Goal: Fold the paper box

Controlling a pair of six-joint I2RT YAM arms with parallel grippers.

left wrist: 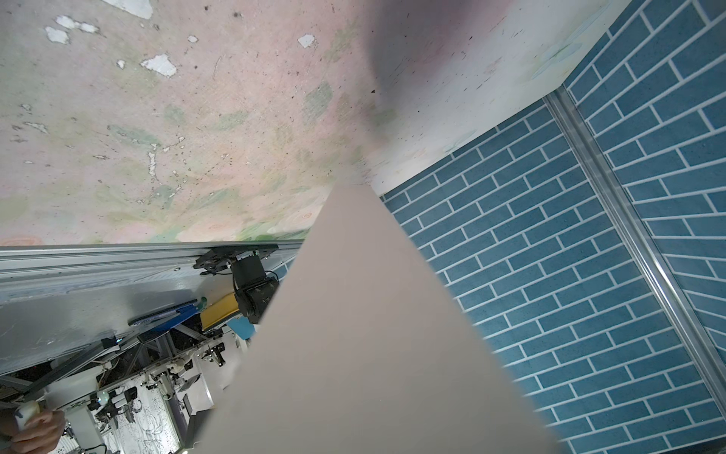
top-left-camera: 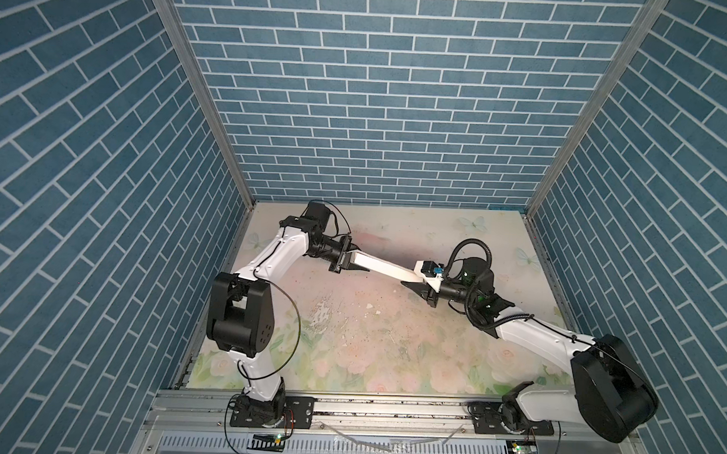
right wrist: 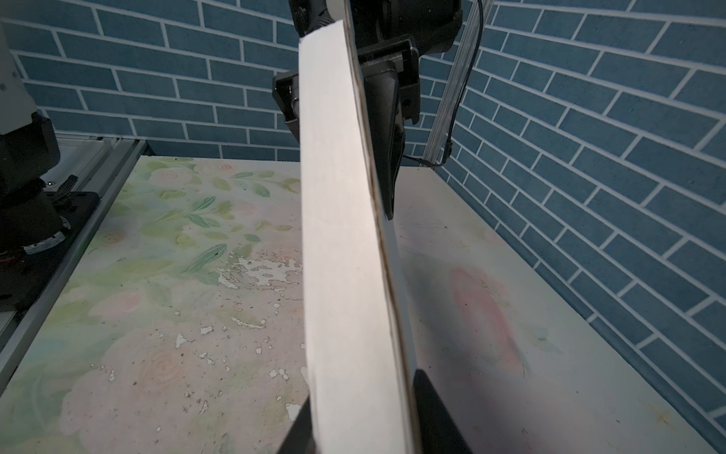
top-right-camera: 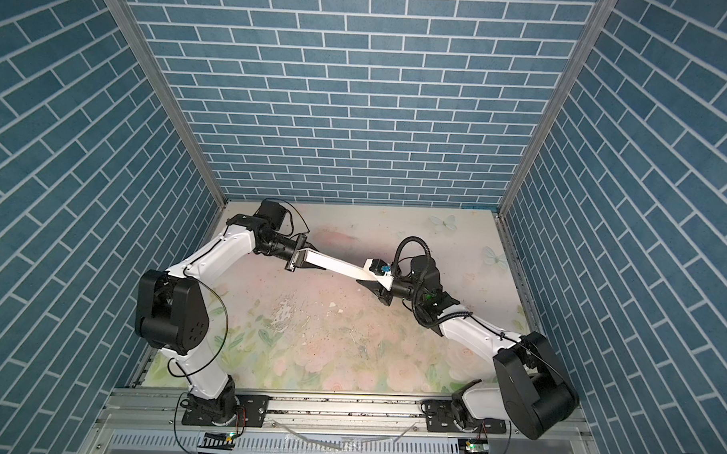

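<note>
The paper box [top-left-camera: 387, 267] [top-right-camera: 339, 267] is a slim white cardboard slab held off the table between both arms in both top views. My left gripper [top-left-camera: 353, 259] [top-right-camera: 307, 256] is shut on its far-left end, a black finger on each face. My right gripper [top-left-camera: 420, 278] [top-right-camera: 373, 278] is shut on the opposite end. In the right wrist view the paper box [right wrist: 345, 255] runs away edge-on, with my right gripper [right wrist: 365, 426] closed on it and its black fingers [right wrist: 436, 420] against both sides. In the left wrist view the paper box [left wrist: 373, 334] hides the left fingers.
Under the box lies a floral table mat [top-left-camera: 349, 335] with worn white patches [top-left-camera: 321, 314]. Blue brick walls [top-left-camera: 399, 113] close in the back and both sides. An aluminium rail [top-left-camera: 388, 407] with both arm bases runs along the front edge.
</note>
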